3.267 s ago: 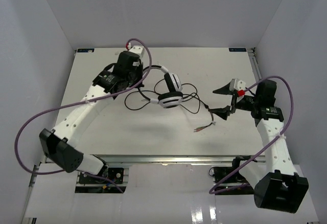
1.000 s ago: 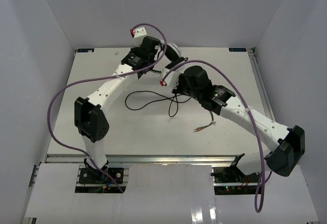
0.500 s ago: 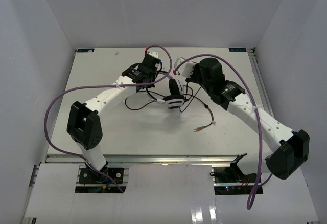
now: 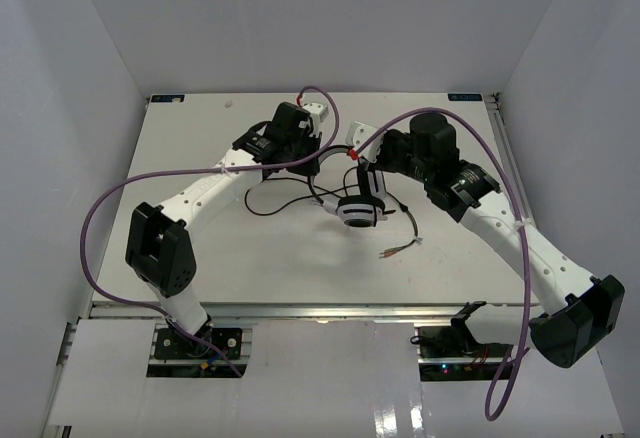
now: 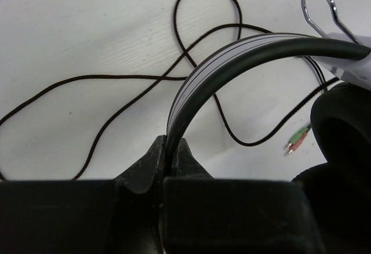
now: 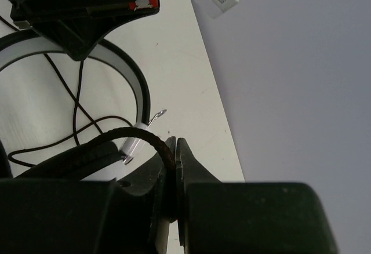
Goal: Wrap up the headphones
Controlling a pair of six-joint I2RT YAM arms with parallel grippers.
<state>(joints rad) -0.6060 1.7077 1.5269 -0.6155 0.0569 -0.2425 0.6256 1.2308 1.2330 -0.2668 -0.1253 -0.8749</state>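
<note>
The headphones (image 4: 356, 208) are held over the middle of the table (image 4: 200, 248), between the two arms. The left gripper (image 5: 172, 152) is clenched on the headband (image 5: 232, 54), with both fingers pressed against the band's flat faces. The right gripper (image 6: 172, 152) is clenched on the black cord.

The headband arcs from the left gripper toward the right gripper, so its long axis runs roughly left to right across the table. The cord (image 5: 87, 79) is not wound on anything. Most of it lies in loose loops on the table below the headband and toward the near side. The slack loop lies closest to the left gripper. The frayed end (image 4: 398, 250) lies on the near right, closer to the right arm.

Both grippers are occupied, and the right one already holds the cord.

The headband is white outside and dark inside. A thin metal wire bracket shows at the ear cup. The cord is thin, black and limp.
</note>
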